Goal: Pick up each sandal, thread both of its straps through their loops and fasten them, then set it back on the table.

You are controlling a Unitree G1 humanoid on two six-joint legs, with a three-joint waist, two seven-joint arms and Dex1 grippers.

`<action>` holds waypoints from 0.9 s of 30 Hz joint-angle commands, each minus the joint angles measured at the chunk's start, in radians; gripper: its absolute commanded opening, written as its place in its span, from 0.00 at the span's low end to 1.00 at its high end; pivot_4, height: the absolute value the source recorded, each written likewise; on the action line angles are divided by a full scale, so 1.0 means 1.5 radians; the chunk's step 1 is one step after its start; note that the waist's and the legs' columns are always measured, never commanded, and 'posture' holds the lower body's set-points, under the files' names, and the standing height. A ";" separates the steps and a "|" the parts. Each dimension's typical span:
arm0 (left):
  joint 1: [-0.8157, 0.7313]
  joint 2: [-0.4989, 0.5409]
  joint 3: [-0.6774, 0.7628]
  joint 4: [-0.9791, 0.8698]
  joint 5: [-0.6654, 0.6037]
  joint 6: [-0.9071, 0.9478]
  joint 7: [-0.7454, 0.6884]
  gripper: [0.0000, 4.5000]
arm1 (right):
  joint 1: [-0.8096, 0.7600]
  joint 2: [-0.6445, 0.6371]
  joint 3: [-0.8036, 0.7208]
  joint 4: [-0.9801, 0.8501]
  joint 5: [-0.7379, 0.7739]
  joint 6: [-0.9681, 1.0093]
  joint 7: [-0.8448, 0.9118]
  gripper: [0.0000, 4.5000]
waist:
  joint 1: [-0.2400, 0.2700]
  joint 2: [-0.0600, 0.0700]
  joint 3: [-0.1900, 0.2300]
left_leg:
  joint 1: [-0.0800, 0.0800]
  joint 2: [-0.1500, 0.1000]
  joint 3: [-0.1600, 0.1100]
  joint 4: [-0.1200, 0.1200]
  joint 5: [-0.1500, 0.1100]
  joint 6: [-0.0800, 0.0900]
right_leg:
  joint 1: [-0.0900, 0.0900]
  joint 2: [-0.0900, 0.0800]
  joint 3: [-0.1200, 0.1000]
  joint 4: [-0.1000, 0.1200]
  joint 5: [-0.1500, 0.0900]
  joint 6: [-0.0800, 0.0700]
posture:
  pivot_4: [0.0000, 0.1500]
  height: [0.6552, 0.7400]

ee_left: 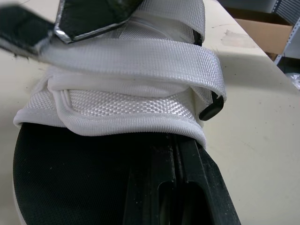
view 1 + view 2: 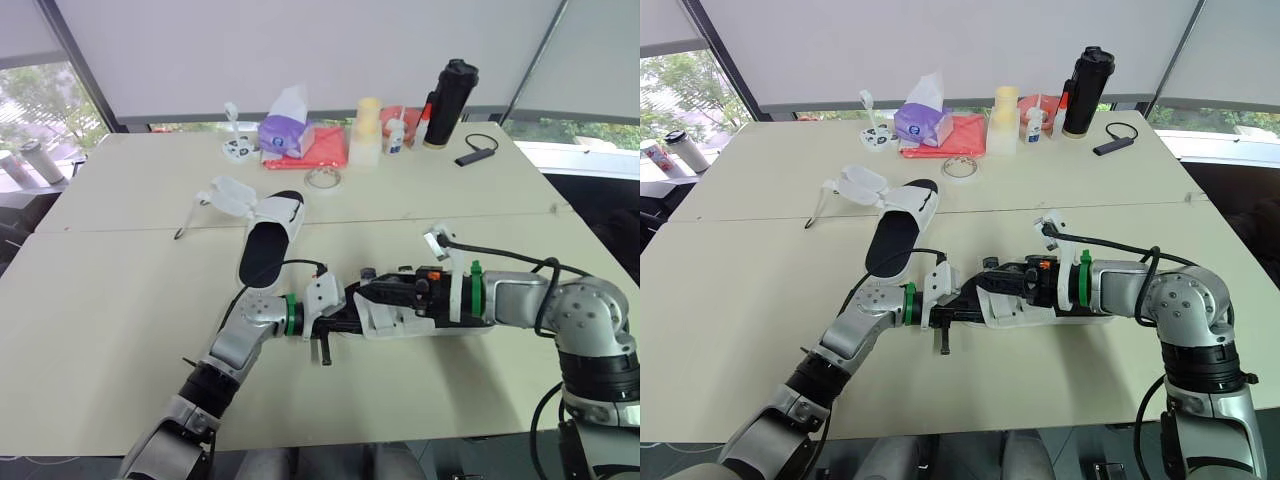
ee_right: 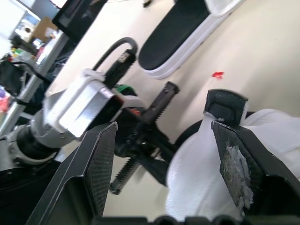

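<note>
Near the tabletop's [image 2: 120, 290] front edge a white sandal [image 2: 1005, 312] sits between both arms, the left fingers [image 1: 206, 187] pressed together over its black footbed [image 1: 70, 178], the right fingers [image 3: 101, 164] spread wide around its upper, while the second sandal [image 2: 270, 245] lies farther back.

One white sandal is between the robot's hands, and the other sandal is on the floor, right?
Not quite. The other sandal isn't on the floor. It lies on the table, beyond the hands, as the left eye view shows. The rest is right: one white sandal is between the left hand and the right hand.
</note>
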 commanded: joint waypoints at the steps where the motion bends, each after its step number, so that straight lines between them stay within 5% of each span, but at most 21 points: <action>1: 0.007 0.003 -0.008 0.008 0.009 0.002 -0.003 0.00 | -0.013 -0.020 0.027 -0.016 -0.073 -0.046 0.019 0.76 | 0.000 0.000 0.000 | 0.000 0.000 0.000 0.000 0.000 0.000 | 0.000 0.000 0.000 0.000 0.000 0.000 | 1.00 1.00; 11: 0.004 0.002 -0.008 0.011 0.009 0.002 -0.002 0.00 | -0.023 -0.078 0.140 -0.054 -0.271 -0.188 0.118 0.76 | 0.001 0.000 0.000 | 0.000 0.000 0.000 0.000 0.000 0.000 | 0.000 0.000 0.000 0.000 0.000 0.000 | 1.00 1.00; 25: 0.000 -0.002 -0.009 0.018 0.010 -0.004 -0.002 0.00 | -0.075 -0.046 0.123 0.019 -0.274 -0.149 0.200 0.76 | 0.001 0.000 0.000 | 0.000 0.000 0.000 0.000 0.000 0.000 | 0.000 0.000 0.000 0.000 0.000 0.000 | 1.00 1.00; 27: 0.001 -0.002 -0.009 0.017 0.010 -0.003 -0.002 0.00 | -0.090 -0.039 0.121 0.032 -0.267 -0.138 0.215 0.65 | 0.001 0.000 0.000 | 0.000 0.000 0.000 0.000 0.000 0.000 | 0.000 0.000 0.000 0.000 0.000 0.000 | 1.00 1.00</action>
